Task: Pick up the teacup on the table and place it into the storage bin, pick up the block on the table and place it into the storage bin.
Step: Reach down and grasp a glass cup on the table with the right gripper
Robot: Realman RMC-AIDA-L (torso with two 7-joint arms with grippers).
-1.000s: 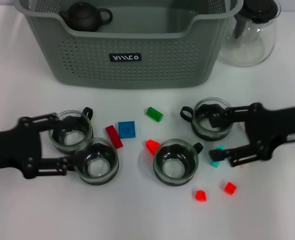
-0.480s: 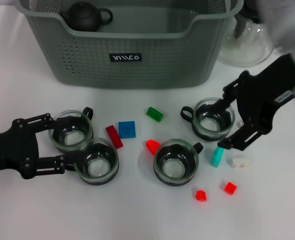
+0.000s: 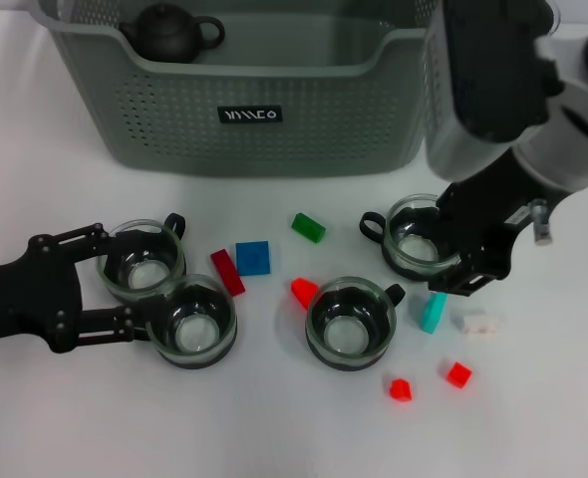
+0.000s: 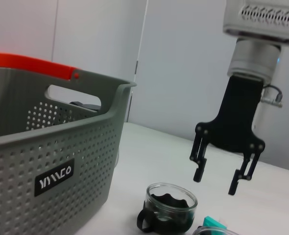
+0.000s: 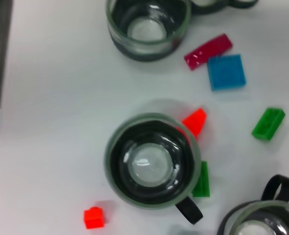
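Right gripper, fingers parted and empty, is hung just above the clear glass teacup with a black base; it should be lowered squarely astride the rim; the grey-green perforated storage bin stands beyond; left gripper, spread, sits beside two cups.

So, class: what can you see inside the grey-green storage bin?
Inside the storage bin, a dark teapot sits in the far left corner. The front wall hides most of the floor, so whether any teacup or block is in there cannot be seen.
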